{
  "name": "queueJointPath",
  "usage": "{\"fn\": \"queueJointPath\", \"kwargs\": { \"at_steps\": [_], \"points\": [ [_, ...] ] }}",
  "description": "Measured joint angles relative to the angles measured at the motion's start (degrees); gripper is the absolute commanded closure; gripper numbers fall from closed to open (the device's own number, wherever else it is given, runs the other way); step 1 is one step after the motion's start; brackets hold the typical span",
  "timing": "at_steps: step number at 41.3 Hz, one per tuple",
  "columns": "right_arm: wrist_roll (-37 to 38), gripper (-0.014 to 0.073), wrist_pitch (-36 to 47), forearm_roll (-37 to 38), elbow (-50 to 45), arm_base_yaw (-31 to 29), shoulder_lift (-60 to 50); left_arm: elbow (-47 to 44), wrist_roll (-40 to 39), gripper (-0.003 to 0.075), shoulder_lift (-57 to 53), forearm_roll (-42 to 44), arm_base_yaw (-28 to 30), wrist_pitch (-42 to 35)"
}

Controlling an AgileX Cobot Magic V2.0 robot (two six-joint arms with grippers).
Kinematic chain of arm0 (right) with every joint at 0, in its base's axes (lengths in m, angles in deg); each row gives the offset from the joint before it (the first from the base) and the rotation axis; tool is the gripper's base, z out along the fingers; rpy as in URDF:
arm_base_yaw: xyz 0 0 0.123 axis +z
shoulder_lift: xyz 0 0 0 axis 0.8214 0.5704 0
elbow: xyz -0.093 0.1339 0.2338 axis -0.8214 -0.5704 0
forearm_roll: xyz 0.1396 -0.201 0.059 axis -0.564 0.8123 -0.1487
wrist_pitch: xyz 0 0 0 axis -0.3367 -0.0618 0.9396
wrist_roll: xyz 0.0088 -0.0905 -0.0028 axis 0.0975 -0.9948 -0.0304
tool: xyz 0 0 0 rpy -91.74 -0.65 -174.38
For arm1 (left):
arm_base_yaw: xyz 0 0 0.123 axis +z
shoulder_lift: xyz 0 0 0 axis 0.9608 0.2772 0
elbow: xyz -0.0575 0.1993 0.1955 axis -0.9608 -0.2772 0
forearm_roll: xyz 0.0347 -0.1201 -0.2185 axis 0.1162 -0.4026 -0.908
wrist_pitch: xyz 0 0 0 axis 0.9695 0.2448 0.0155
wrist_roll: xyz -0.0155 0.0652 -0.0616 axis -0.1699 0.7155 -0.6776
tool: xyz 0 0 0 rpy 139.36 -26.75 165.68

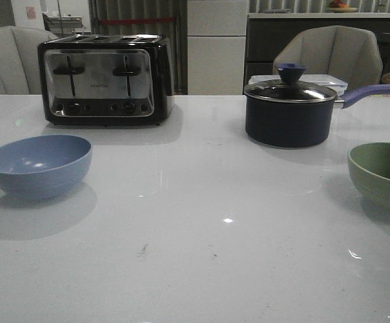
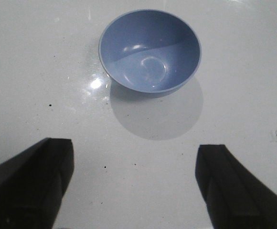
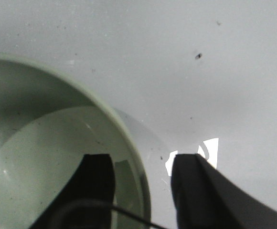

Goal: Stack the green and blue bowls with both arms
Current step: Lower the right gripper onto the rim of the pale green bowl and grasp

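two upright bowls, blue bowl (image 1: 38,165) left, green bowl (image 1: 383,171) right, mouths up

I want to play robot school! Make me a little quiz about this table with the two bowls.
1. True or false: the blue bowl sits inside the green bowl.
2. Which gripper straddles a bowl's rim: A left gripper, B right gripper?
3. Fill in: behind the blue bowl stands a black and chrome ____.

Key: 1 false, they sit far apart. 2 B, one finger inside the green bowl, one outside. 3 toaster.
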Motion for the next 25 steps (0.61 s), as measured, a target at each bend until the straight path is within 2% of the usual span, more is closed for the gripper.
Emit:
{"fn": "queueJointPath", "kwargs": {
  "at_steps": [6,12,20,25],
  "points": [
    [-0.3,0.0456,-0.8,0.0,1.2,0.0,0.7,0.0,0.0,0.0140,0.0,0.0,0.0,0.0],
    [-0.6,0.0542,-2.4,-0.5,2.2,0.0,0.7,0.0,0.0,0.0140,0.0,0.1,0.0,-0.1],
    [-0.9,0.0541,-3.5,-0.7,2.3,0.8,-3.1,0.0,0.0,0.0140,0.0,0.1,0.0,-0.1],
    [-2.4,0.0541,-4.0,-2.6,2.3,4.5,-8.5,0.0,0.0,0.0140,0.0,0.1,0.0,-0.2]
  ]
}}
